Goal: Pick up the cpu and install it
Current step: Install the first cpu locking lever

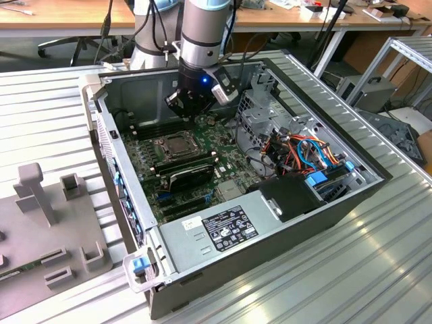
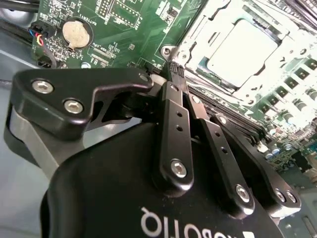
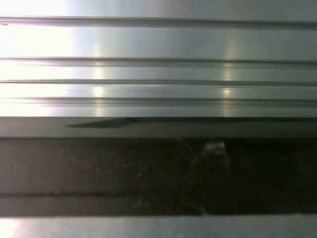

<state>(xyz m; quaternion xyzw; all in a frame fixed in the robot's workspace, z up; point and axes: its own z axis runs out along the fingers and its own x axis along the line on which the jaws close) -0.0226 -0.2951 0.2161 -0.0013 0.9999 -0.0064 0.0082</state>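
the claw (image 1: 191, 102) hung inside the open computer case (image 1: 351, 202) on the ribbed metal worktop (image 1: 40, 115), just above the motherboard (image 1: 202, 182), its jaws drawn narrow around nothing. the cpu (image 2: 242, 52) sat in its socket with the metal frame (image 2: 198, 44) around it.

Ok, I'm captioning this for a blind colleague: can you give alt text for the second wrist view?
The black gripper hangs close above a green motherboard, its linkages across the foreground. Beyond its tips the cpu, a silver-grey square, lies inside the metal socket frame. A round coin battery sits farther off on the board.
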